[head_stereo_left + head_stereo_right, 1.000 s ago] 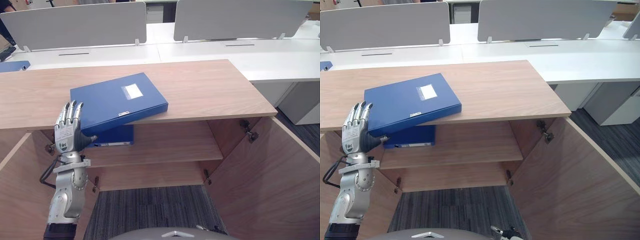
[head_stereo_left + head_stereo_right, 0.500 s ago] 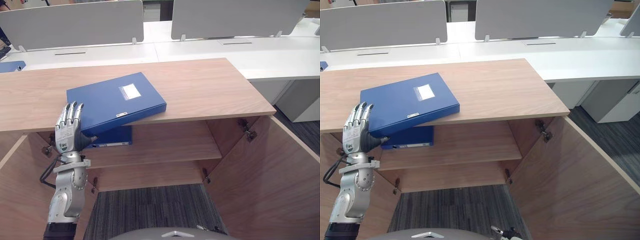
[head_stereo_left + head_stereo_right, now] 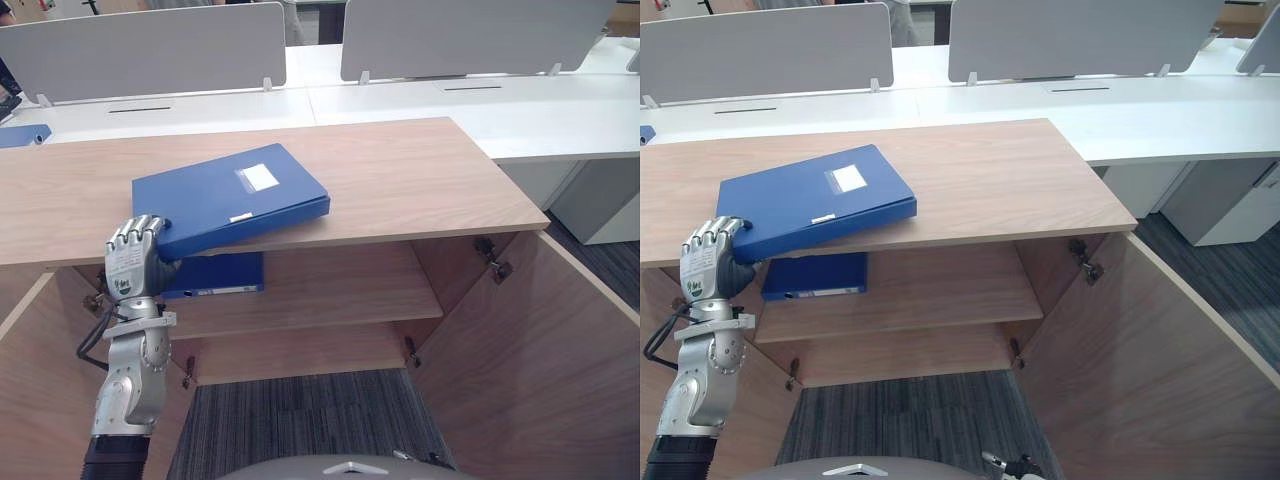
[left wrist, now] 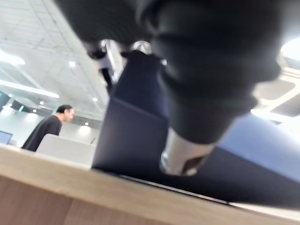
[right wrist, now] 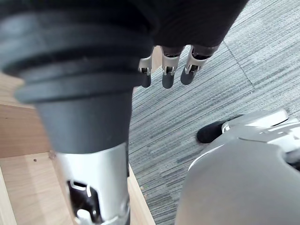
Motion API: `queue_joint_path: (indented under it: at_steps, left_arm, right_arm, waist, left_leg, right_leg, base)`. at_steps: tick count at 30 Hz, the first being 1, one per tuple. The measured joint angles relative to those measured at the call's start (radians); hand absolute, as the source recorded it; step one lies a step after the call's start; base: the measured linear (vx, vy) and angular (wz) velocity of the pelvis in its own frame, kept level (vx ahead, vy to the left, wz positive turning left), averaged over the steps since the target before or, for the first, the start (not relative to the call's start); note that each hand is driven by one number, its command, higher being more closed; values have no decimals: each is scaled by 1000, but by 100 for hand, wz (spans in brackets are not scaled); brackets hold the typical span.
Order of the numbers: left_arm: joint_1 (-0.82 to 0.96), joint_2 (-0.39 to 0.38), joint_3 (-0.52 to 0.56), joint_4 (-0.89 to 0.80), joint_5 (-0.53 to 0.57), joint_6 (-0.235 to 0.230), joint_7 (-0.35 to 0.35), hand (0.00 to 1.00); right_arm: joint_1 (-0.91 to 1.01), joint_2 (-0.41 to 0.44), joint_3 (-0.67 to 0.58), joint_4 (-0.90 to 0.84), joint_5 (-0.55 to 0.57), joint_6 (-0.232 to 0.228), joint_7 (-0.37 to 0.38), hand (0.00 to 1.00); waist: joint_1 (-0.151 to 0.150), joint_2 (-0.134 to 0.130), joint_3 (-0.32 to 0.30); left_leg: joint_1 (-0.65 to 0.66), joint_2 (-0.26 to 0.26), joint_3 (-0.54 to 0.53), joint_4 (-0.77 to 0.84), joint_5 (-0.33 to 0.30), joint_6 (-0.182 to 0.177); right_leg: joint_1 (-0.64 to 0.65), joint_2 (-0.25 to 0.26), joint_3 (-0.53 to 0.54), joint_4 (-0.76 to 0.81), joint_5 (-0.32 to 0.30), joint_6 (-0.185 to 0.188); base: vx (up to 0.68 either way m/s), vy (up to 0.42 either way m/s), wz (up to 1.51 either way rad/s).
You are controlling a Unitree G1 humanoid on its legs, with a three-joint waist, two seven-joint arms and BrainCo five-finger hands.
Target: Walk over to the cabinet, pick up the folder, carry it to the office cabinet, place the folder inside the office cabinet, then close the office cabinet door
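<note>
1. White desks (image 3: 500, 100) behind a wooden cabinet (image 3: 400, 180); right door (image 3: 540, 340) swung wide.
2. Blue folder (image 3: 220, 200) on cabinet top, near-left corner jutting past the front edge; white label (image 3: 258, 177) unreadable.
3. Left hand (image 3: 132, 262) raised at that corner, fingers curled over folder, thumb beneath.
4. Second folder (image 3: 215, 273) on shelf (image 3: 340, 285) under cabinet top, free shelf room to its right.
5. Right hand (image 5: 171, 70) relaxed, holding nothing, over carpet (image 5: 211, 93).

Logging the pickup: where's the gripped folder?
Eye views: the folder lies left on the cabinet top, near corner over the front edge, in the left hand.
</note>
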Motion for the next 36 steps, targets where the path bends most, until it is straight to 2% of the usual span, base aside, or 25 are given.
queue_joint_path:
  at_steps: [13, 23, 26, 32, 36]
  left_arm:
    - [-2, -5, 8, -30, -24, -11, 26, 100]
    - [69, -91, -89, -233, -159, -79, 36, 100]
    - [87, -125, -101, -278, -203, -107, 40, 100]
    - [106, -163, -116, -384, -270, -118, 54, 100]
    - [117, -202, -128, -473, -331, -139, 99, 100]
  right_arm:
    - [-1, 2, 3, 0, 0, -1, -1, 0]
    - [1, -3, 81, -7, 2, -18, -17, 0]
    - [23, -3, 111, -55, 5, -32, -23, 0]
    - [50, 8, 146, -187, 47, -55, -27, 0]
    - [78, 60, 161, -342, 83, -85, -28, 0]
  waist:
    - [-7, -5, 0]
    - [10, -12, -2]
    - [9, -11, -2]
    - [8, -9, -4]
    - [9, -7, -5]
  left_leg:
    - [1, 0, 0, 0, 0, 0]
    - [-4, 2, 6, 6, 1, 1]
    - [-6, 1, 8, 4, 3, 4]
    - [-18, -1, 6, 2, 13, 11]
    - [-19, -1, 6, 6, 16, 13]
  right_leg:
    - [6, 0, -1, -10, 7, -2]
    - [-19, 0, 18, 22, 6, -1]
    - [-29, -1, 24, 39, 3, 2]
    - [-51, -2, 25, 58, 1, 3]
    - [-56, -2, 26, 65, 1, 3]
  base:
    - [0, 0, 0]
    - [-16, -4, -2]
    - [-58, -18, -4]
    - [-50, -22, 1]
    - [-17, -11, 0]
